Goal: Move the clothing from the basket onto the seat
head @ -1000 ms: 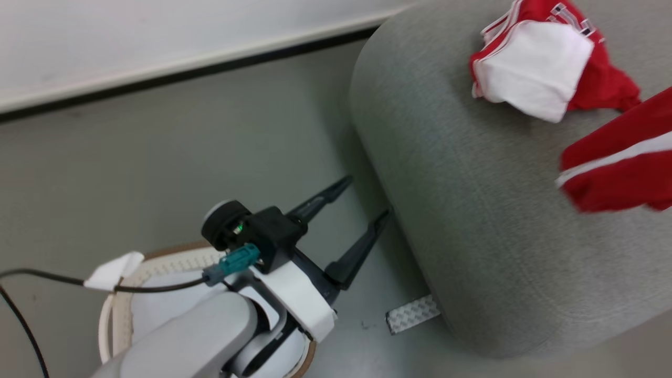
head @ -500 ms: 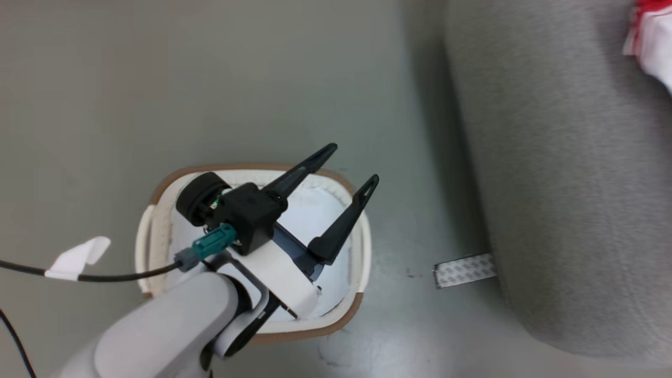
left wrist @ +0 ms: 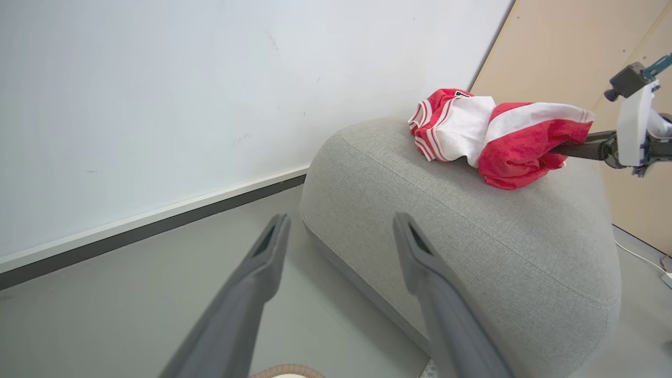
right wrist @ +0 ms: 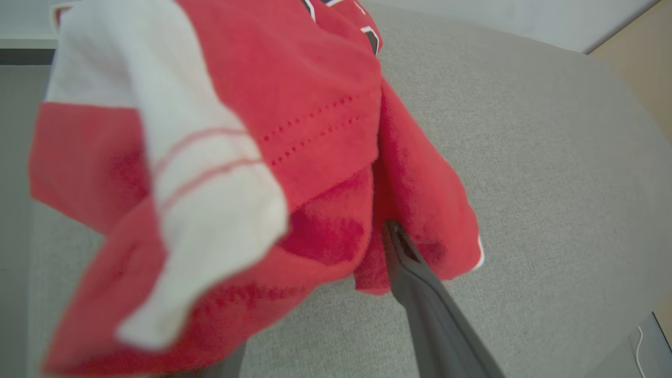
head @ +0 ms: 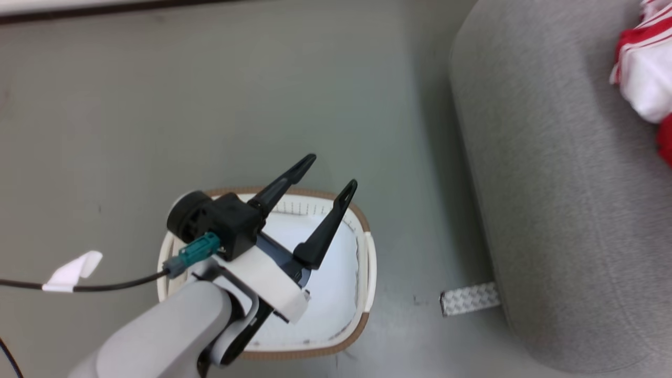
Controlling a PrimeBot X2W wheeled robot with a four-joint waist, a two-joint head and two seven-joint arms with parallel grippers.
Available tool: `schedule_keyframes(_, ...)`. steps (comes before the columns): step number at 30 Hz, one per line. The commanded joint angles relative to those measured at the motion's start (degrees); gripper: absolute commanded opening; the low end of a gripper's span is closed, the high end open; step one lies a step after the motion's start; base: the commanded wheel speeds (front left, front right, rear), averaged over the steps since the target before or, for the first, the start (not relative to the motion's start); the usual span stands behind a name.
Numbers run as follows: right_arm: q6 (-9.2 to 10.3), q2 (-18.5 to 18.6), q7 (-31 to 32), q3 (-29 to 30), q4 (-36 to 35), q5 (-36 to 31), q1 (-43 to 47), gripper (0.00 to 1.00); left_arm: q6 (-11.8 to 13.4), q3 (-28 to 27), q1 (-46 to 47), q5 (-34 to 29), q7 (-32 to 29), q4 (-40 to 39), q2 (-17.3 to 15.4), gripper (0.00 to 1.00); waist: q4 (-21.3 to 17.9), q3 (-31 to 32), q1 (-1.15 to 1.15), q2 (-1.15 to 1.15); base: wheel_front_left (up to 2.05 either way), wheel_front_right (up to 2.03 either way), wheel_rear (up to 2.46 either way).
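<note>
Clothing: the red-and-white clothing (left wrist: pixel 488 139) lay bunched on top of the seat (left wrist: pixel 472 236), at the upper right of the left wrist view and at the right edge of the head view. It was out of the basket.
Seat: its rounded grey top carried the bundle well back from the near edge. I judged that kept the soft fabric from sliding to the floor (head: pixel 210 105).
Right hand: the right hand (left wrist: pixel 566 149) reached in level from the right edge of the left wrist view, into a red fold. In its own view one finger (right wrist: pixel 420 278) stood wide of centre and the cloth draped loosely over the rest. I read it as released, with the seat bearing the weight.
Left hand: the left hand (head: pixel 332 170) was released, with its fingers spread and nothing between them. It was poised over the basket (head: pixel 370 268) in the lower middle of the head view, ready for another reach.
Basket: it stood on the floor near the seat, apart from it. The inside I could see was a pale pad (head: pixel 336 283), and my forearm hid part of it.
Progress: I judged the transfer nearly done.
Risk: pulling the right hand back could snag a fold and drag it.
</note>
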State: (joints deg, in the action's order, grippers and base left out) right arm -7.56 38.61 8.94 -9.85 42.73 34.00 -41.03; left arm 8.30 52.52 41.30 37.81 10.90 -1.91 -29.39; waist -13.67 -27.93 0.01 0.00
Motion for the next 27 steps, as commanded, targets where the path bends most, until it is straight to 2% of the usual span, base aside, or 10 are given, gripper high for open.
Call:
schedule_keyframes(1, 0.15, 2.0, 2.2, -2.2, -0.8, 2.1, 2.4, 1.00, 0.3, -0.2, -1.7, 1.2, 0.8, 0.7, 0.3, 1.00, -1.1, 4.7, -0.01, 0.00, 0.00, 0.00, 0.00)
schedule_keyframes(7, 0.15, 8.8, 9.4, -7.5, -5.8, 9.1, 8.3, 1.00, 1.7, -1.9, -6.4, 3.2, 2.9, 1.8, 0.0, 1.00, -1.5, 12.6, -0.01, 0.00, 0.00, 0.00, 0.00)
schedule_keyframes(10, 0.15, 12.2, 11.1, -7.7, -8.9, 11.8, 10.6, 1.00, 2.6, -3.5, -9.1, 4.4, 3.4, 1.6, -0.6, 1.00, -0.8, 16.1, -0.01, 0.00, 0.00, 0.00, 0.00)
schedule_keyframes(15, 0.14, 14.6, 7.1, -4.9, -14.0, 11.9, 12.4, 1.00, 4.3, -6.6, -13.0, 5.5, 4.0, 0.4, -1.8, 1.00, 0.8, 19.7, -0.01, 0.00, 0.00, 0.00, 0.00)
schedule_keyframes(20, 0.14, 11.2, 1.2, -0.4, -20.9, 8.7, 14.1, 1.00, 7.6, -13.3, -18.2, 7.0, 4.2, -1.6, -3.5, 1.00, 3.4, 23.9, -0.01, 0.00, 0.00, 0.00, 0.00)
schedule_keyframes(27, 0.15, -0.4, -6.0, 2.9, -32.0, 4.5, 18.1, 1.00, 10.2, -24.1, -27.3, 5.7, 4.2, -4.4, -4.9, 1.00, 6.7, 27.0, -0.01, 0.00, 0.00, 0.00, 0.00)
